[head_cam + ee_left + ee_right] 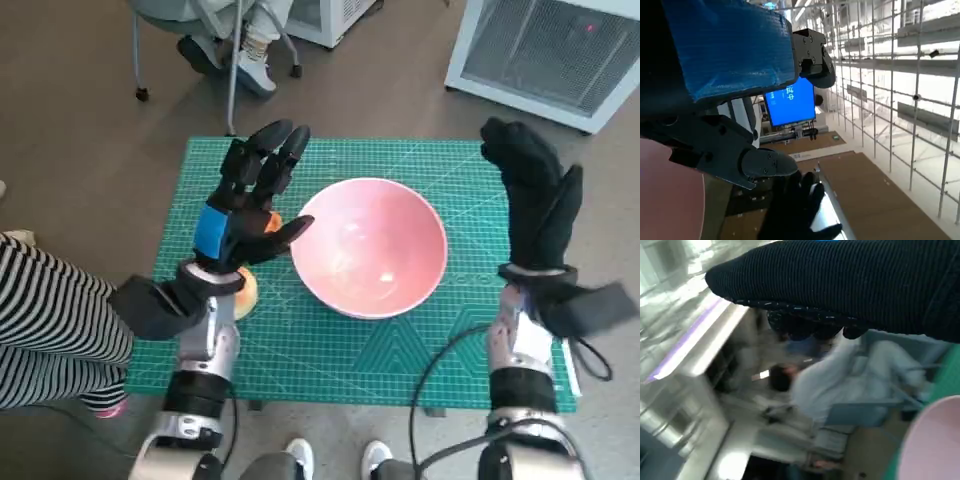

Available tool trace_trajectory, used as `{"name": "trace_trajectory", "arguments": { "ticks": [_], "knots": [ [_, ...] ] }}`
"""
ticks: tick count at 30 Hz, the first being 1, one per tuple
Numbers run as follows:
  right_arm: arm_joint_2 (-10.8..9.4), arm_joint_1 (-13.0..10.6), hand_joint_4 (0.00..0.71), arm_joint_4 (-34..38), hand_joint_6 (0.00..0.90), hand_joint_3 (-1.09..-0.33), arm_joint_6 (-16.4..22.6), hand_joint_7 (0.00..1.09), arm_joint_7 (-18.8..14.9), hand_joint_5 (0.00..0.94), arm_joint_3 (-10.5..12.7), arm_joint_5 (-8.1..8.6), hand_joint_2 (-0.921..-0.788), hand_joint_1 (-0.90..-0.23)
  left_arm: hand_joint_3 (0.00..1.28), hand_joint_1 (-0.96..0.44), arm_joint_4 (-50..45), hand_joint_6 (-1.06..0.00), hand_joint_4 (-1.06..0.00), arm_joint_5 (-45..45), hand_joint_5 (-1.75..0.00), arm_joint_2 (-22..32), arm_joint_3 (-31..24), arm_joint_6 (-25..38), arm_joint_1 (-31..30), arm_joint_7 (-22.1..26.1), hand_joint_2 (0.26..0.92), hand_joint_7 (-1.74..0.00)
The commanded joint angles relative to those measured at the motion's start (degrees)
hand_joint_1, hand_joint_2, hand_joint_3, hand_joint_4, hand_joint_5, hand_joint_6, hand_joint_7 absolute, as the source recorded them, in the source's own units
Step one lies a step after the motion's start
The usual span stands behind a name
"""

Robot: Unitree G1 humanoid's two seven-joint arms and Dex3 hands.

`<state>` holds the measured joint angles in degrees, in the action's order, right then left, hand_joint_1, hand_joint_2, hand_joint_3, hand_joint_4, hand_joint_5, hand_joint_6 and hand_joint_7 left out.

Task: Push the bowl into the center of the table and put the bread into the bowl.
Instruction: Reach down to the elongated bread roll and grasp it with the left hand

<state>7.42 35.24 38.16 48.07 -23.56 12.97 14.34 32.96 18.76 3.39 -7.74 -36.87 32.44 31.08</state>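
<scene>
A pink bowl (370, 245) sits empty near the middle of the green cutting mat (400, 350). Its rim also shows in the left wrist view (670, 195) and the right wrist view (935, 440). The bread (247, 292) is two pieces mostly hidden under my left hand (250, 205), at the bowl's left. That hand is raised above the mat with fingers spread, holding nothing. My right hand (535, 200) is lifted to the right of the bowl, fingers extended upward, empty. The gloved right hand (795, 210) is also seen in the left wrist view.
A person in striped trousers (50, 320) is at the left edge. Another person's legs and chair (235, 40) are beyond the table. A white appliance (560, 50) stands at far right. A seated person (840, 375) appears in the right wrist view.
</scene>
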Motion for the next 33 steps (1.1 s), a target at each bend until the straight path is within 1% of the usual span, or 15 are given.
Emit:
{"name": "trace_trajectory", "arguments": {
  "ticks": [1, 2, 3, 6, 7, 8, 9, 11, 12, 13, 15, 17, 21, 27, 33],
  "knots": [
    [-0.5, -3.8, 0.132, -5.0, 0.177, -0.692, 0.1, 0.20, -1.2, 0.022, -2.2, 0.15, -0.921, -0.725, 0.16, -0.27, 2.2, -0.02, -0.23, -3.3, -0.01, 4.8, -0.5, -3.2, 3.3, 0.8, 0.909, -0.69],
    [-0.4, -4.0, 0.134, -5.6, 0.177, -0.691, -0.1, 0.20, -1.1, 0.021, -2.4, 0.09, -0.921, -0.730, 0.15, -0.28, 2.6, -0.02, -0.23, -3.8, -0.01, 5.3, -0.5, -3.6, 3.6, 0.7, 0.911, -0.69],
    [-0.2, -4.3, 0.134, -6.2, 0.177, -0.690, -0.1, 0.20, -1.1, 0.021, -2.6, -0.18, -0.921, -0.731, 0.14, -0.28, 3.6, -0.02, -0.23, -6.4, -0.01, 7.4, -0.3, -4.7, 4.4, -0.1, 0.911, -0.68],
    [0.6, -5.2, 0.135, -7.9, 0.171, -0.689, -0.3, 0.20, -0.8, 0.019, -3.0, -0.62, -0.921, -0.745, 0.08, -0.26, 6.0, -0.03, -0.22, -18.2, 0.00, 15.4, 1.2, -7.1, 6.9, -4.9, 0.892, -0.63],
    [0.7, -5.3, 0.136, -8.2, 0.169, -0.689, -0.4, 0.20, -0.8, 0.018, -3.0, -0.60, -0.921, -0.751, 0.06, -0.26, 6.3, -0.05, -0.21, -20.9, 0.00, 16.9, 1.6, -7.2, 7.4, -6.3, 0.880, -0.58],
    [0.8, -5.4, 0.136, -8.4, 0.168, -0.689, -0.5, 0.20, -0.8, 0.018, -3.0, -0.45, -0.921, -0.753, 0.05, -0.26, 6.3, -0.06, -0.20, -24.3, 0.00, 19.4, 2.4, -6.0, 8.2, -7.6, 0.876, -0.56],
    [0.9, -5.6, 0.137, -8.6, 0.168, -0.688, -0.6, 0.20, -0.8, 0.018, -3.0, -0.34, -0.921, -0.756, 0.03, -0.25, 6.4, -0.09, -0.18, -26.6, 0.00, 21.0, 3.0, -5.1, 8.7, -8.6, 0.851, -0.50],
    [0.9, -5.6, 0.138, -8.8, 0.167, -0.688, -0.7, 0.20, -0.7, 0.017, -3.1, -0.27, -0.921, -0.759, 0.02, -0.24, 6.6, -0.12, -0.16, -28.7, 0.00, 22.4, 3.6, -4.4, 9.3, -9.7, 0.830, -0.42],
    [0.8, -5.9, 0.136, -9.3, 0.165, -0.689, -0.9, 0.20, -0.6, 0.015, -3.2, -0.20, -0.921, -0.760, 0.01, -0.20, 6.9, -0.18, -0.17, -29.3, 0.00, 24.0, 4.3, -1.2, 10.4, -8.2, 0.782, -0.35],
    [0.8, -6.1, 0.134, -9.7, 0.165, -0.689, -1.1, 0.21, -0.5, 0.014, -3.2, -0.15, -0.921, -0.759, 0.02, -0.17, 7.2, -0.19, -0.13, -29.7, 0.00, 25.3, 4.8, 1.2, 11.2, -7.0, 0.767, -0.27],
    [0.6, -6.7, 0.133, -10.8, 0.164, -0.688, -1.5, 0.21, -0.2, 0.012, -3.4, -0.04, -0.921, -0.755, 0.01, -0.13, 8.0, -0.21, -0.08, -30.6, 0.00, 27.6, 6.0, 6.4, 13.1, -4.7, 0.756, -0.18],
    [0.5, -7.2, 0.132, -11.8, 0.163, -0.688, -2.0, 0.21, 0.0, 0.011, -3.7, 0.00, -0.921, -0.747, 0.01, -0.07, 8.9, -0.21, -0.03, -31.3, 0.00, 28.8, 7.0, 9.4, 14.5, -3.4, 0.751, -0.10],
    [0.2, -8.2, 0.132, -13.9, 0.163, -0.688, -2.6, 0.22, 0.5, 0.009, -4.2, -0.17, -0.921, -0.740, 0.01, -0.02, 11.5, -0.21, -0.01, -34.1, 0.00, 30.9, 9.7, 12.9, 17.2, -2.4, 0.756, -0.07],
    [0.2, -9.5, 0.129, -16.8, 0.162, -0.688, -3.5, 0.23, 0.9, 0.006, -4.9, -0.17, -0.921, -0.737, 0.01, 0.00, 17.8, -0.21, 0.00, -36.8, 0.00, 32.4, 13.3, 11.9, 20.7, -2.3, 0.765, -0.04],
    [0.2, -10.2, 0.124, -18.5, 0.158, -0.687, -4.2, 0.23, 0.6, 0.003, -5.3, 0.14, -0.921, -0.738, 0.01, -0.01, 23.2, -0.21, 0.00, -39.6, 0.00, 32.1, 16.5, 11.6, 23.3, -4.0, 0.773, -0.03]
  ]
}}
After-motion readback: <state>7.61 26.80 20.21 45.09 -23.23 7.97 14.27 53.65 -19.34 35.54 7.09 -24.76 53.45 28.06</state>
